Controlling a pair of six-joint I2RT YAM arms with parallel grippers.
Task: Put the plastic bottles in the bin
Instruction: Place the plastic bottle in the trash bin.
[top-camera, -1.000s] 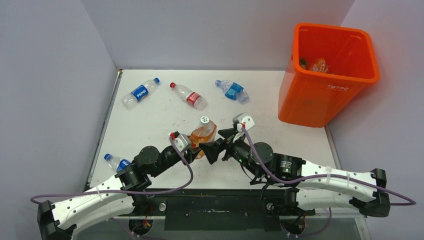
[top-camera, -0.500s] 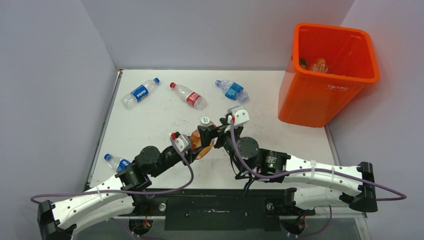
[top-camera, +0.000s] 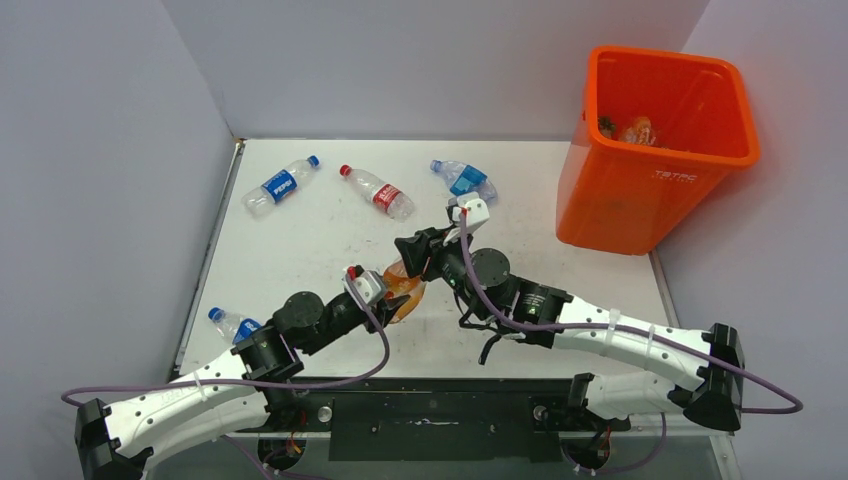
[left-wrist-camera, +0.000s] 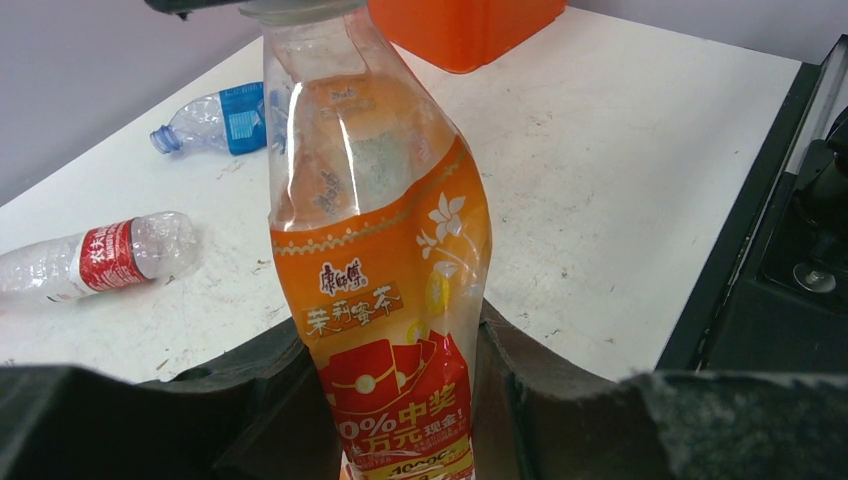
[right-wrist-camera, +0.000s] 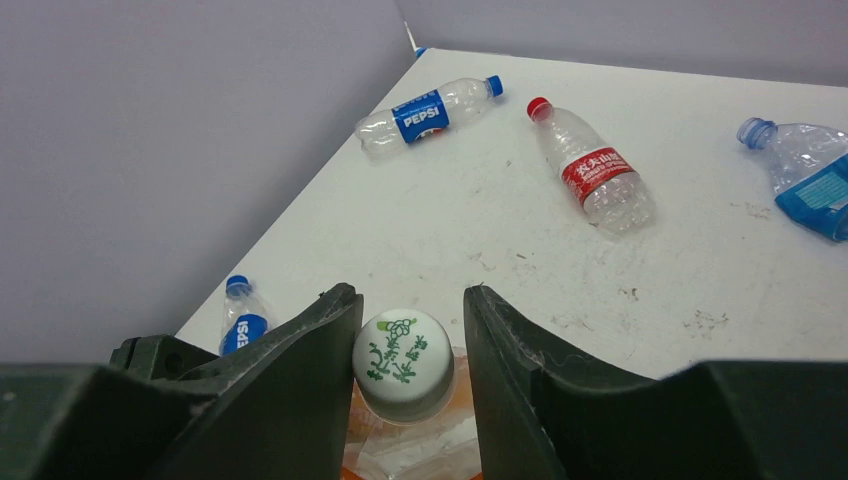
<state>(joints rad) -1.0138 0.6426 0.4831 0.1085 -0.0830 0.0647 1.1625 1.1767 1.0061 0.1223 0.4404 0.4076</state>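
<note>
An orange-labelled bottle (top-camera: 405, 285) with a white cap (right-wrist-camera: 403, 362) stands tilted above the table's middle. My left gripper (top-camera: 390, 298) is shut on its lower body (left-wrist-camera: 385, 300). My right gripper (top-camera: 418, 250) has closed in on the cap end-on; one finger (right-wrist-camera: 320, 350) presses against it and only a sliver shows at the other. The orange bin (top-camera: 650, 190) stands at the far right with bottles (top-camera: 630, 130) inside. Loose on the table lie a Pepsi bottle (top-camera: 280, 186), a red-labelled bottle (top-camera: 378, 192) and a crushed blue-labelled bottle (top-camera: 465, 180).
Another small Pepsi bottle (top-camera: 232, 323) lies at the table's left edge beside the left arm. Grey walls close in the left, back and right sides. The two arms meet over the middle of the table.
The right gripper has moved forward and left over the orange bottle's cap, and its fingers have closed from wide open to the cap's width. The left gripper still holds the bottle.
</note>
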